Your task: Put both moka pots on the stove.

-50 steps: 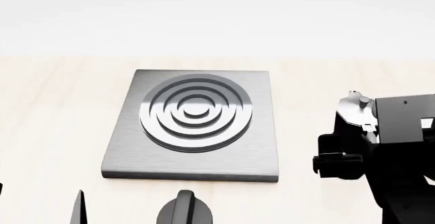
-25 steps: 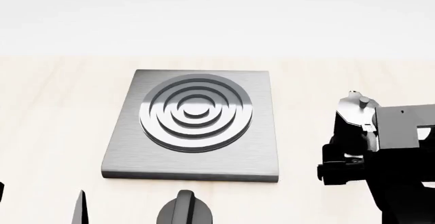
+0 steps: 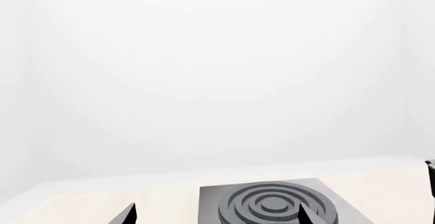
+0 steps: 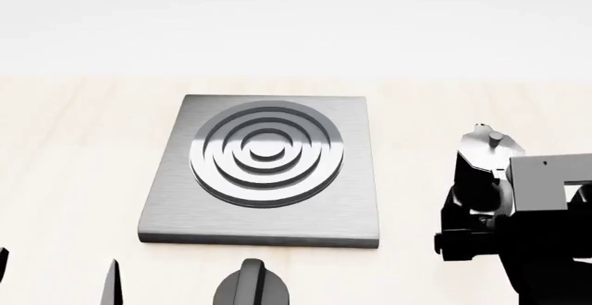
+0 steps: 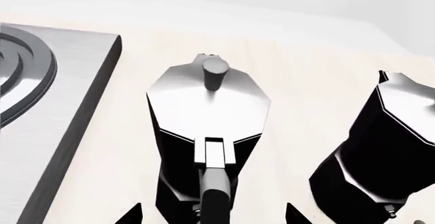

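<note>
Right of the stove (image 4: 263, 173), on the pale desk (image 4: 74, 152), stands the nearer moka pot (image 5: 207, 132) — upright, silver lid up, handle (image 5: 216, 196) pointing back at the wrist camera. The second moka pot (image 5: 380, 152) sits just beside it on the side away from the stove, leaning in that view, though that may only be the camera angle. Neither is on the slab yet; burner (image 4: 266, 152) is bare.

Right tool (image 5: 211, 216): both fingertips show at the picture's edge, spread apart, one either side of the handle and pot body, nothing clamped. In the head view the right arm hides most of the pot; only its lid and upper body show.

Left tool (image 3: 217, 216): tips apart, holding nothing, hanging near the front-left corner of the stove, well left of the black dial knob (image 4: 251, 284).

My read — step in hand is the grasp on the nearer pot. To do it well:
- keep the handle centred between the fingers before closing
- go deep enough to catch the handle or waist, not just the handle tip, or the pot will likely swing
- watch the outer finger against the second pot; the gap looks tight
- lift straight up before moving across, clear the slab's edge, set down on the rings and leave room for pot two.
</note>
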`<state>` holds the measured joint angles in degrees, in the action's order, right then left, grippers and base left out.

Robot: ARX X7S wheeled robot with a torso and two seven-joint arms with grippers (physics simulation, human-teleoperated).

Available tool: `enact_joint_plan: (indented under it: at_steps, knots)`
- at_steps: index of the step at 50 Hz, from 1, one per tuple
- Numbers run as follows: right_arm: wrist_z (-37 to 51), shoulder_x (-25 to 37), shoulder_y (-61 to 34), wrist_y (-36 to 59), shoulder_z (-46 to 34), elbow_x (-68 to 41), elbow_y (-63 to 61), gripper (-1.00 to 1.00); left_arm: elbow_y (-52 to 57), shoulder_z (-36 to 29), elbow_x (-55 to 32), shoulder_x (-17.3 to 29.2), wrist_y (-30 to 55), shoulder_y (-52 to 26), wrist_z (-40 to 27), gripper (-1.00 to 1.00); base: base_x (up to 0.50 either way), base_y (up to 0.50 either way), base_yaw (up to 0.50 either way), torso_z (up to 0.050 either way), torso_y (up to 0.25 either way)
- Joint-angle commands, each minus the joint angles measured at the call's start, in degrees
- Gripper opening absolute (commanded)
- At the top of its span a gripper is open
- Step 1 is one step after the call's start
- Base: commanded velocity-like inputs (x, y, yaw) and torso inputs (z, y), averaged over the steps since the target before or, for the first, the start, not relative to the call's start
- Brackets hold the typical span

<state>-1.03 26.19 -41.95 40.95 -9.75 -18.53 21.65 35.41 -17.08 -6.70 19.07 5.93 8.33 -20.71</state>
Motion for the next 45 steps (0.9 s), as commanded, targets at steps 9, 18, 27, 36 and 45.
enact_joint_plan:
  at_steps: [9,18,27,36,45]
  knots:
    - [-0.2,-0.2,0.3,-1.3,-0.7,0.5,1.8,-1.0,0.3,-0.3,-0.1,0.4,0.2,-0.1,-0.5,1.0,0.0,0.0,0.0,0.0,0.0]
    - [-0.3,-0.2,0.4,-1.5,-1.1,0.5,1.7,-1.0,-0.1,-0.6,-0.2,0.5,-0.1,-0.2,-0.6,1.0,0.0,0.0,0.0,0.0,0.0]
    - [0.0,-0.2,0.8,-1.0,-1.1,0.3,0.1,-1.0,-0.2,-0.8,-0.2,0.6,-0.1,-0.3,-0.8,1.0,0.0,0.0,0.0,0.0,0.0]
    - [1.2,0.8,1.4,2.7,-0.3,-1.0,-8.4,-1.0,-0.3,-0.9,-0.4,0.8,-0.2,-0.3,-0.9,1.0,0.0,0.0,0.0,0.0,0.0]
    - [2.6,1.8,1.6,6.7,1.0,-2.8,-17.5,-1.0,-0.3,-1.2,-0.3,0.9,-0.1,-0.4,-1.1,1.0,0.0,0.0,0.0,0.0,0.0]
